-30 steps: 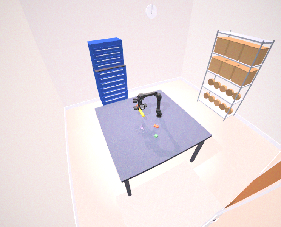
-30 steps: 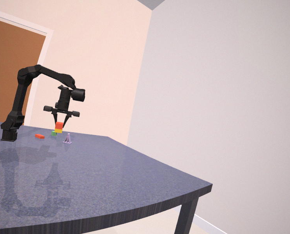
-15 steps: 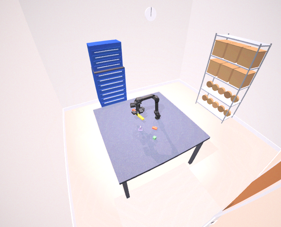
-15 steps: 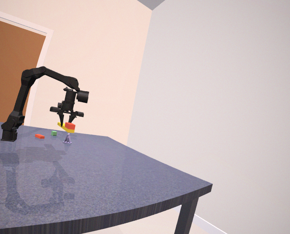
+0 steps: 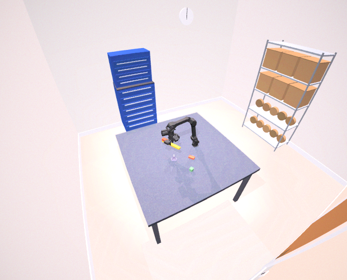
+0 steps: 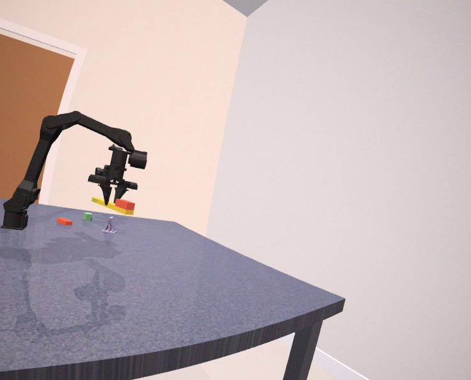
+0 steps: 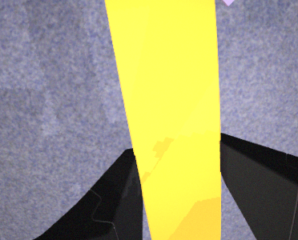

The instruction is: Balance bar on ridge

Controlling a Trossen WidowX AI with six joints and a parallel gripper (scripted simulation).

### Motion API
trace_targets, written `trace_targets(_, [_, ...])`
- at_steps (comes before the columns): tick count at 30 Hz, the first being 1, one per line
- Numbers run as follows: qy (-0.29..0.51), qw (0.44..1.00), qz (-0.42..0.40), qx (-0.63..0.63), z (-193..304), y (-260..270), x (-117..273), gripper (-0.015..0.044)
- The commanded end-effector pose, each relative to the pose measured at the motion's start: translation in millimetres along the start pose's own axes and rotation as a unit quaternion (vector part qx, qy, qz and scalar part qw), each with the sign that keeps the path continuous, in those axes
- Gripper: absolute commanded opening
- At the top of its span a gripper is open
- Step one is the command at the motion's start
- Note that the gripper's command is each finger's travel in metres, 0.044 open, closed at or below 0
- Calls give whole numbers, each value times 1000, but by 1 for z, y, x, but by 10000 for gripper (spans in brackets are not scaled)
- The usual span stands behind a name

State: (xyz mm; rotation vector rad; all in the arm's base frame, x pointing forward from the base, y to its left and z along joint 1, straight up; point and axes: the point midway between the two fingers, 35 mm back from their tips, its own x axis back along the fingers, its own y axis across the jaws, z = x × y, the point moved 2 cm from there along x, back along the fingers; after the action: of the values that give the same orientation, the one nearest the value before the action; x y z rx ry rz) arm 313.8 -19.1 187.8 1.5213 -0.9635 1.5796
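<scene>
The yellow bar (image 5: 176,146) (image 6: 98,201) (image 7: 169,80) is in the air above the table, with a red block (image 5: 164,139) (image 6: 125,204) on top of one end. My gripper (image 5: 169,143) (image 6: 111,202) (image 7: 175,151) is shut on the bar, one finger on each long side, part-way along it. The purple ridge (image 5: 173,158) (image 6: 109,229) stands upright on the table, lower than the bar and apart from it. A purple corner (image 7: 228,2) shows at the wrist view's top edge, right of the bar. The bar's red-block end is outside the wrist view.
A loose orange-red block (image 5: 191,157) (image 6: 64,221) lies on the table (image 5: 155,192) (image 6: 227,306) between the ridge and the arm's base (image 5: 195,142) (image 6: 14,219). A green cube (image 5: 191,169) (image 6: 87,216) lies beyond it.
</scene>
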Motion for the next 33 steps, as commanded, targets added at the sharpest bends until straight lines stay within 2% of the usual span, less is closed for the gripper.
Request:
trace_targets(1, [-2, 999, 1, 37, -10, -11, 0, 0])
trace_targets(17, [-4, 983, 3, 186, -60, -44, -1, 0])
trace_targets(33, [-6, 942, 5, 334, -115, -58, -1, 0])
